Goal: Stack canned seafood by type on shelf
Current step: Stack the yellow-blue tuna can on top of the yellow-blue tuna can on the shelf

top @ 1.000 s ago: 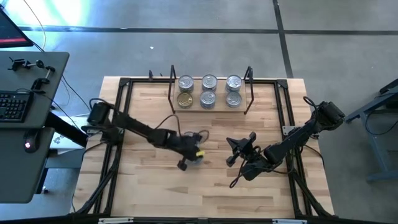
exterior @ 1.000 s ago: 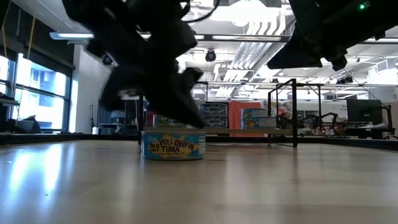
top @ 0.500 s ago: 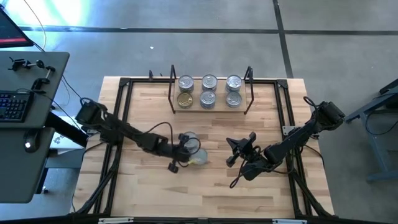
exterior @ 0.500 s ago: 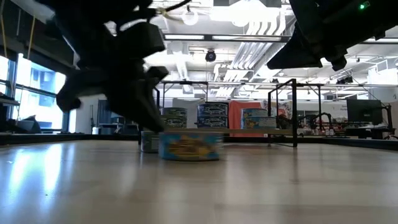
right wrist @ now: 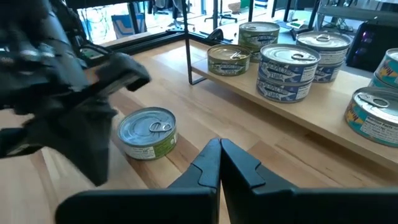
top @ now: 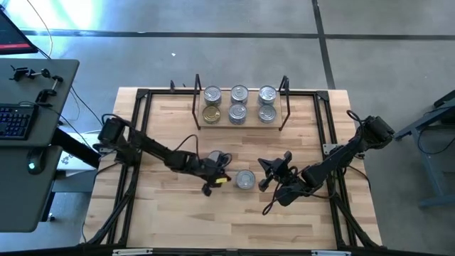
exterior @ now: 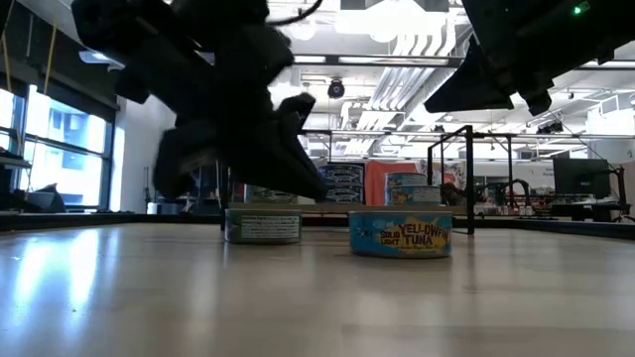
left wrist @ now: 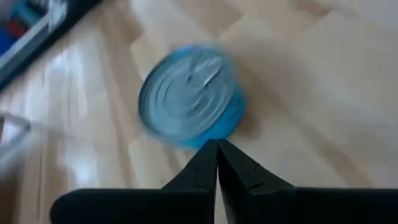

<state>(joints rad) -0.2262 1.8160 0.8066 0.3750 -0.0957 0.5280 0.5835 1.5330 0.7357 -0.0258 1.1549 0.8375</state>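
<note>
Tuna tin sits loose mid-table between both arms, green tin just left. Left gripper pinched together, holding nothing; should spread wide, straddle the tin squarely. Shelf far off.

Two dark jointed arms, black cables; tapered black fingers on each hand

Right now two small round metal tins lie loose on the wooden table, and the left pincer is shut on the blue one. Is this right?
Not quite. The left pincer is shut but holds nothing: the left wrist view shows the blue round metal tin lying free beyond its fingertips. Two loose tins is correct.
</note>
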